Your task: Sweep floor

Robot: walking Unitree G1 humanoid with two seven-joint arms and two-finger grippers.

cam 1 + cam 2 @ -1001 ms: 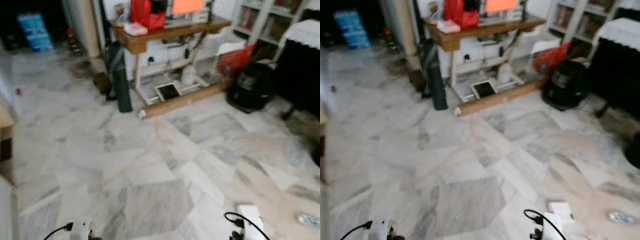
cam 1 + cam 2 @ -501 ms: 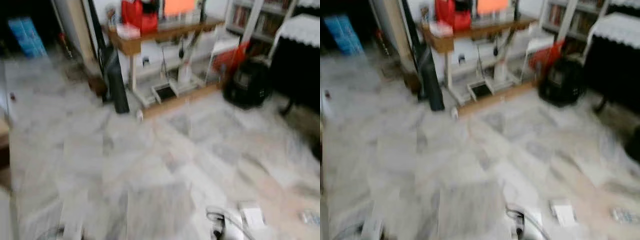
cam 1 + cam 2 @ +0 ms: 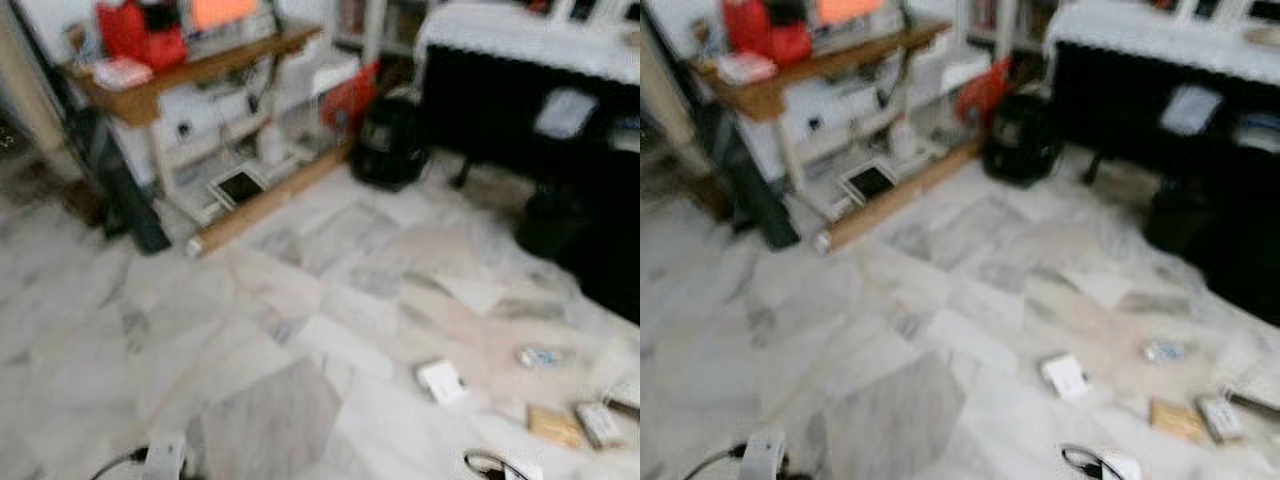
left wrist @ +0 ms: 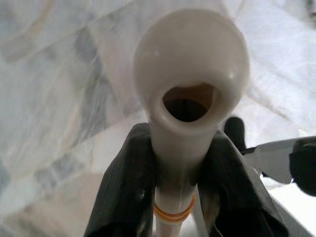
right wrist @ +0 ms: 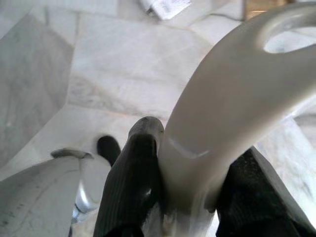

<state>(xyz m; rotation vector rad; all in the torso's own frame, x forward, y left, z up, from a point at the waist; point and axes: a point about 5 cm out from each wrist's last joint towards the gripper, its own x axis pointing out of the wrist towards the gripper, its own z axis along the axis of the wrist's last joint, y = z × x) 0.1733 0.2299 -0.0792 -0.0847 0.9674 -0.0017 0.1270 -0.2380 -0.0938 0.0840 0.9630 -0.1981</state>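
view swung to the robot's right since the earlier frame: camera turn, not the things; litter now shows on the marble floor (image 3: 300, 300) by the dark furniture. left pincer (image 4: 173, 163) clamped on a white handle (image 4: 190, 74); right pincer (image 5: 187, 192) clamped on a pale looped handle (image 5: 247, 89). white scrap (image 3: 441, 381), tan packet (image 3: 553, 424) lie ahead. judgement: steady first, then approach the litter squarely.
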